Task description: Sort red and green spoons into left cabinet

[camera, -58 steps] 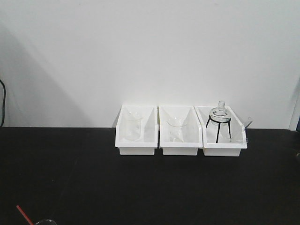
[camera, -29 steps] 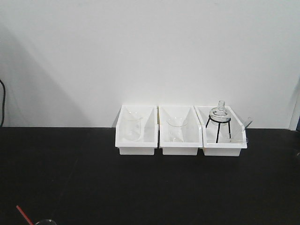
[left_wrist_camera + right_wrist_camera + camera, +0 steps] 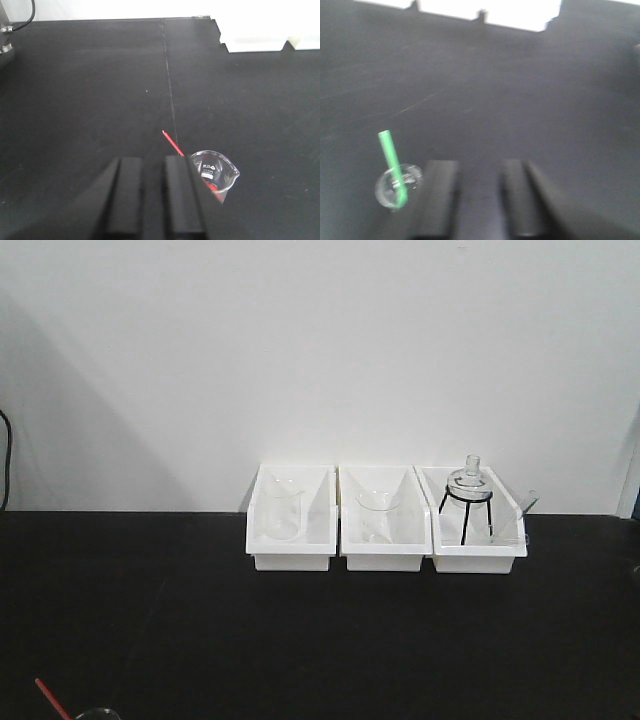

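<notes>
The red spoon stands tilted in a small glass beaker on the black countertop, handle pointing up-left; its tip also shows in the front view. My left gripper is open and empty, just left of that beaker. The green spoon stands in another small glass beaker. My right gripper is open and empty, just right of that beaker; this view is blurred. The left cabinet is out of view.
Three white bins with glassware sit in a row at the back of the black countertop against the white wall; the right bin holds a flask on a black stand. A black cable hangs at the far left.
</notes>
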